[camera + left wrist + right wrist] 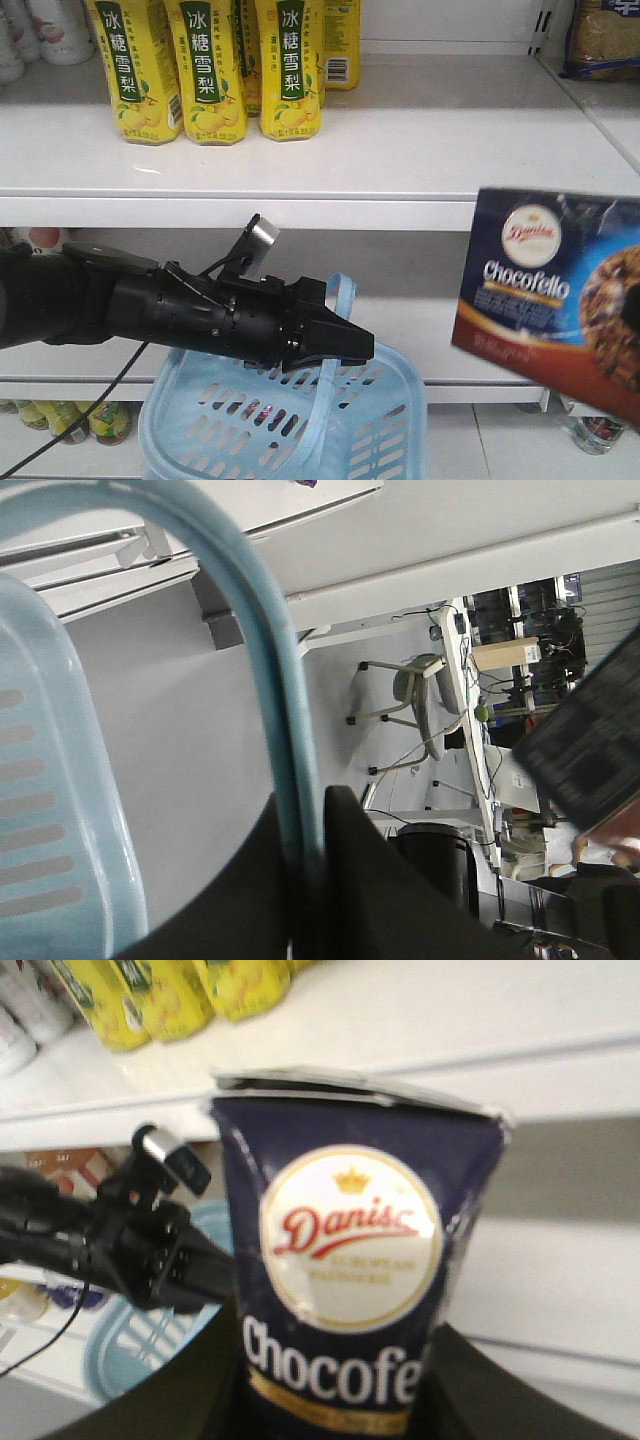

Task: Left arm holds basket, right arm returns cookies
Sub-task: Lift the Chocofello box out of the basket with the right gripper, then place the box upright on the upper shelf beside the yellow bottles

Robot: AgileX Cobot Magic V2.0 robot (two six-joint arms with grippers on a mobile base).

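My left gripper [340,345] is shut on a looped handle [255,640] of the light blue basket [270,425] and holds it up in front of the lower shelf; the wrist view shows its jaws [305,835] clamped on the handle. My right gripper [335,1365] is shut on the cookies [345,1260], a navy box with a round logo, with a dark finger on each side. In the front view the box [560,285] hangs tilted at the right edge, right of the basket and below the upper shelf. The right arm itself is hidden there.
Yellow drink bottles [210,70] stand in a row at the back left of the upper white shelf [420,140], with bare shelf to their right. A packet [600,40] lies at the far right. More bottles [90,420] stand low on the left.
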